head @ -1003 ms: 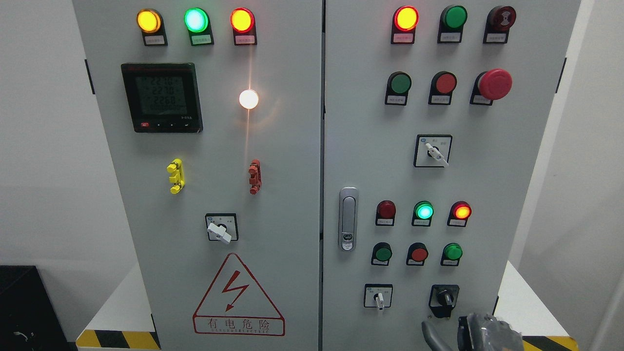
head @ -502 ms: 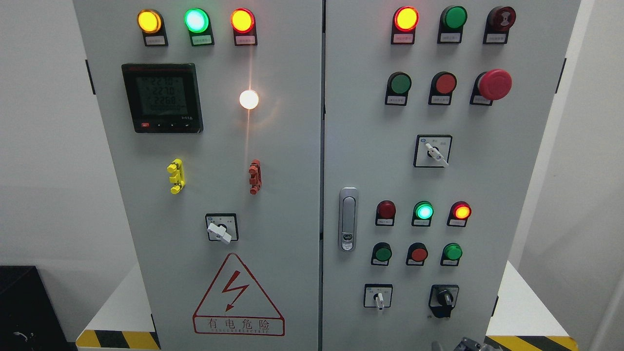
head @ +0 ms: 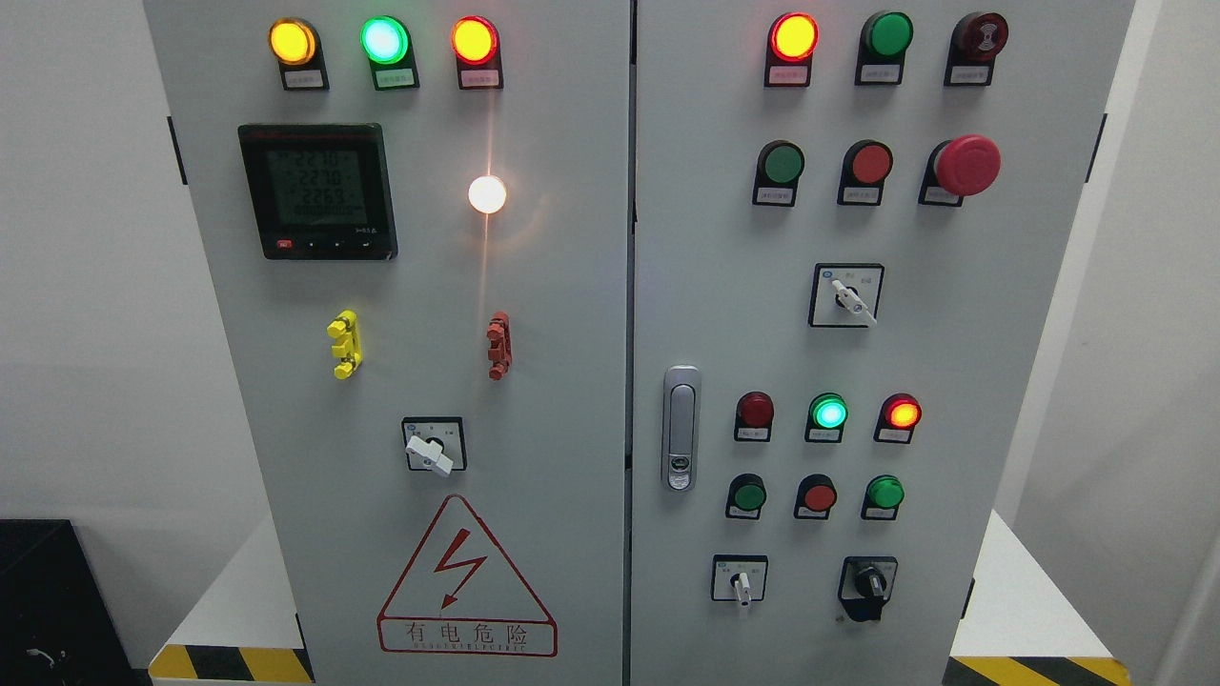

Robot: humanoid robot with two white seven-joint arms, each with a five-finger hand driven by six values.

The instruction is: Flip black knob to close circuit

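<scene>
A grey control cabinet (head: 534,314) fills the view. The black knob (head: 868,580) sits low on its right door, beside a white-handled switch (head: 740,581). Above them a green lamp (head: 828,413) glows. The left door carries a lit meter (head: 317,191) and a warning triangle (head: 466,578).

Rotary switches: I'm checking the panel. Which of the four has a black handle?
The black knob at the right door's bottom right; the other three have white handles.

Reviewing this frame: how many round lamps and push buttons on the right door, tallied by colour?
Right door, round lamps and buttons only, rotary switches left out:
Red, including the mushroom button and the top-right grilled unit: 7
Green, the first at top: 5
Total: 12
</scene>
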